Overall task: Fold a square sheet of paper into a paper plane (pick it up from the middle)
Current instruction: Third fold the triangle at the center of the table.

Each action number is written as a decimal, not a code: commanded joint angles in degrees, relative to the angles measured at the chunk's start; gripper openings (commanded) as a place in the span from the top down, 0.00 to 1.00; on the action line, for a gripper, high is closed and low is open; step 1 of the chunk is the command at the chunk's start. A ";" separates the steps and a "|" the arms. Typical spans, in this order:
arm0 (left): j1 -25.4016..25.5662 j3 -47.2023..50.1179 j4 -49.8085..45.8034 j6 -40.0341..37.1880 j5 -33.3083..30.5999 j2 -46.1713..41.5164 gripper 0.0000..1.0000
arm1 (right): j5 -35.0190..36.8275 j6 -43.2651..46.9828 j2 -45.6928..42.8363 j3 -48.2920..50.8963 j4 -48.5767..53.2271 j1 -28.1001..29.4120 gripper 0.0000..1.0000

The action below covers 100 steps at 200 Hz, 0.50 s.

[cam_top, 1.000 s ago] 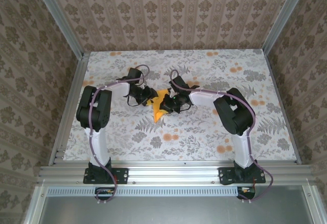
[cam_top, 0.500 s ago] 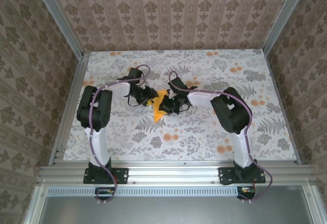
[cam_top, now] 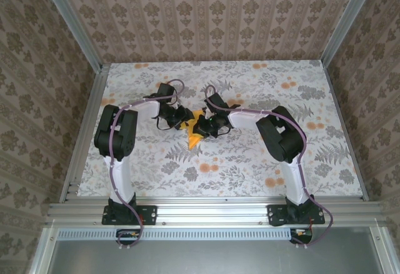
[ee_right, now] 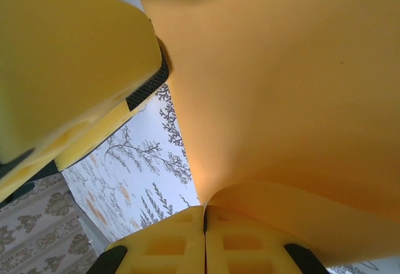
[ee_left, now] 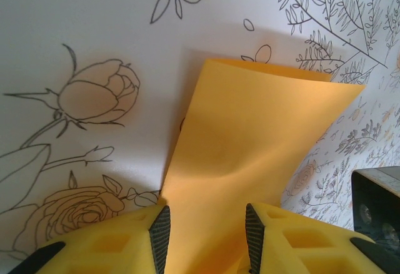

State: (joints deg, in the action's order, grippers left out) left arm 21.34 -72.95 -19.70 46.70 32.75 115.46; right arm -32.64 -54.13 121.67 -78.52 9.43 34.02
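We note left arm (cam_top: 115, 133) and right arm (cam_top: 281, 133) bent inward, tips near each other; left gripper (ee_left: 205, 223) parted, right gripper (ee_right: 205, 216) closed.

The worktop (cam_top: 250, 167) is covered in a pale print of grey leaves and small orange flowers. Beige wallpaper with striped floral patterns lines the walls (cam_top: 212, 17) on three sides. Metal posts (cam_top: 69, 20) stand in the corners, and a metal rail (cam_top: 212, 210) runs along the near edge. The light is soft and even.
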 commanded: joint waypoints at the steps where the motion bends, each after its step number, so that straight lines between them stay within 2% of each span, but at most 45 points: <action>1: 0.89 -0.09 -3.10 -0.70 -1.11 2.55 0.60 | -0.11 1.37 1.64 -1.37 2.26 0.26 0.92; 100: 1.07 -0.53 -3.14 -0.56 -0.90 2.75 0.60 | -1.86 3.22 2.21 -1.98 3.12 0.44 0.88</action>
State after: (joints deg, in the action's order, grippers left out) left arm 21.50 -73.19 -19.84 46.70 32.75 115.57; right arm -33.01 -52.14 122.02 -78.81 11.42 34.02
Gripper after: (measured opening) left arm 0.403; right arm 0.122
